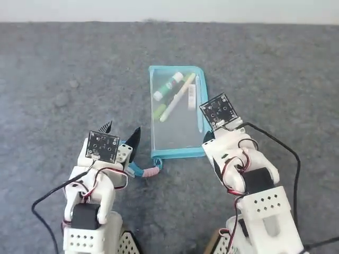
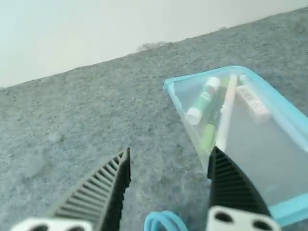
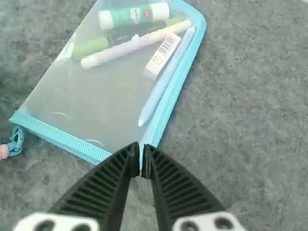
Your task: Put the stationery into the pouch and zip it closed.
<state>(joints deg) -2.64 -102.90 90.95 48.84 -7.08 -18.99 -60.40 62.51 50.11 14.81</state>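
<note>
Pouch (image 1: 177,138): clear mesh with light-blue edging, lying flat on the grey table (image 1: 63,69) between the two arms, its long side running away from them.

Contents, all inside and gathered toward the far end:
- glue stick (image 1: 168,86), white and green
- green pen (image 1: 158,111)
- cream pen (image 1: 179,96), just beside the green one
- eraser (image 1: 192,99), white block
- pale blue pen (image 1: 198,108), lying along the edge on the right arm's side

Blue pull cord (image 1: 144,172) with a pink bead, trailing from the near corner on the left arm's side. Whether the zip is fully drawn cannot be told.

Right gripper (image 3: 139,156): at the near corner on its own side, fingers pressed together with nothing between the tips.

Left gripper (image 1: 122,129): fingers spread wide, holding nothing, low over the table just beside the cord, apart from the pouch.
</note>
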